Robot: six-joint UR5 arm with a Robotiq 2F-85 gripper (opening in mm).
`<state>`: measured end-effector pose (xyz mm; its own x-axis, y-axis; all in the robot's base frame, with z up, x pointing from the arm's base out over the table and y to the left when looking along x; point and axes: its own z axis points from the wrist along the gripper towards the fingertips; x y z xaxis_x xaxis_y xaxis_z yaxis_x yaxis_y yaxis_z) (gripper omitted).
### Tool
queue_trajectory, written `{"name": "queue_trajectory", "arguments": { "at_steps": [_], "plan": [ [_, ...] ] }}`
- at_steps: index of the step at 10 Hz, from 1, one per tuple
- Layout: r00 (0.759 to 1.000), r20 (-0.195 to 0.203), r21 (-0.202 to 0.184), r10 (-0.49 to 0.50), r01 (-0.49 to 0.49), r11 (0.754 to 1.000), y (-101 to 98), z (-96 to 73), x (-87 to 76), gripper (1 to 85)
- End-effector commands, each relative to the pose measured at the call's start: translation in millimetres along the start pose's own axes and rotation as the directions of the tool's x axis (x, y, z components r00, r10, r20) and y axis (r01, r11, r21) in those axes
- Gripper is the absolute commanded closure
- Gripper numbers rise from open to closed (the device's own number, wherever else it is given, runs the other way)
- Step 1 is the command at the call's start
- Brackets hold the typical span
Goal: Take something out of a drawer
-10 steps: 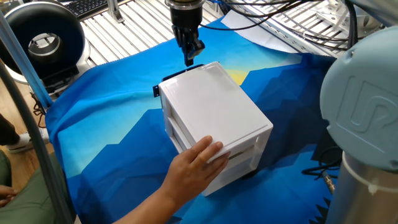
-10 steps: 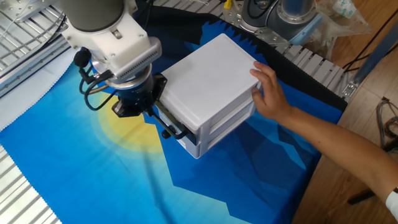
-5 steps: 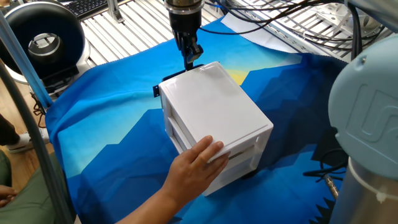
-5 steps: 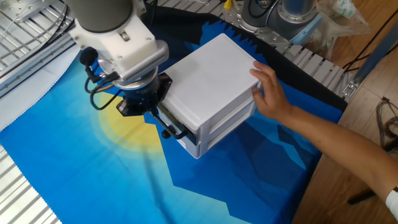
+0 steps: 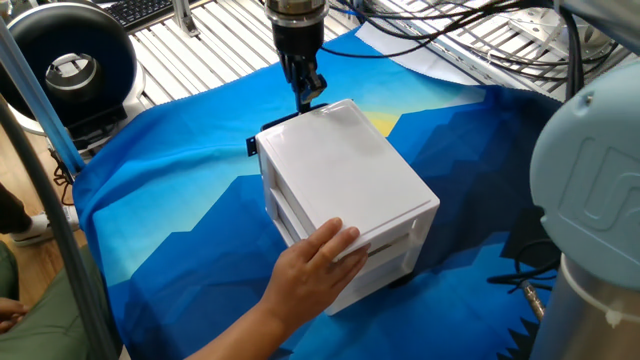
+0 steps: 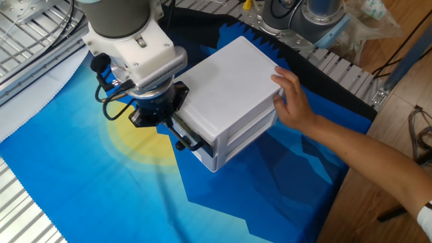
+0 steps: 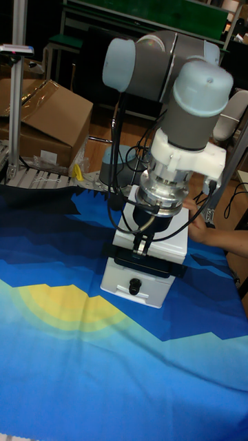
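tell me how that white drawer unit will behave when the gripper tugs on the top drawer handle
The drawer unit looks like thin white plastic, so probably light and apt to slide on the smooth blue cloth. That may be why a person's hand presses its back. The gripper sits at the top drawer front; an off-centre pull might twist the unit.

drawer [image 7: 145,265] inside hidden | claw [image 5: 306,90] closure unclear | person's hand [image 6: 293,101] arm cropped

One white drawer unit [image 5: 345,190], two drawers, one pincer [image 5: 307,88], one human hand [image 5: 318,258].
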<state>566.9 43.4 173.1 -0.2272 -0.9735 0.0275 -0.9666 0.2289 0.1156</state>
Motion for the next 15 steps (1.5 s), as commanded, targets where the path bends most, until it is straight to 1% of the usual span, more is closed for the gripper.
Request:
{"name": "queue_trajectory", "arguments": {
  "at_steps": [1,2,3,4,5,7,8,11,13,14,15],
  "plan": [
    [1.0,-0.026,-0.027,0.012,-0.012,1.0,6.9,-26.4,2.9,84.7],
    [1.0,-0.017,-0.015,0.006,-0.007,1.0,3.8,-19.7,0.4,84.7],
    [1.0,0.006,-0.009,0.018,-0.018,1.0,6.1,-9.7,-5.7,84.7],
    [1.0,0.015,-0.005,0.015,-0.015,1.0,6.4,-2.5,-8.5,84.7],
    [1.0,0.015,-0.005,0.006,-0.006,1.0,6.2,1.3,-9.1,84.7],
    [1.0,0.02,-0.009,0.007,-0.007,1.0,9.5,7.6,-12.4,84.7],
    [1.0,0.028,-0.018,0.01,-0.01,1.0,12.9,12.3,-14.9,84.7],
    [0.999,0.031,-0.033,0.013,-0.011,0.999,17.7,16.8,-15.9,84.7],
    [0.999,0.042,-0.027,0.002,-0.001,1.0,16.0,23.3,-18.4,84.7],
    [0.999,0.053,-0.023,-0.005,0.006,1.0,13.0,25.5,-20.5,84.7],
    [0.998,0.056,-0.011,-0.017,0.018,1.0,6.5,26.3,-20.0,84.7]
  ]
}}
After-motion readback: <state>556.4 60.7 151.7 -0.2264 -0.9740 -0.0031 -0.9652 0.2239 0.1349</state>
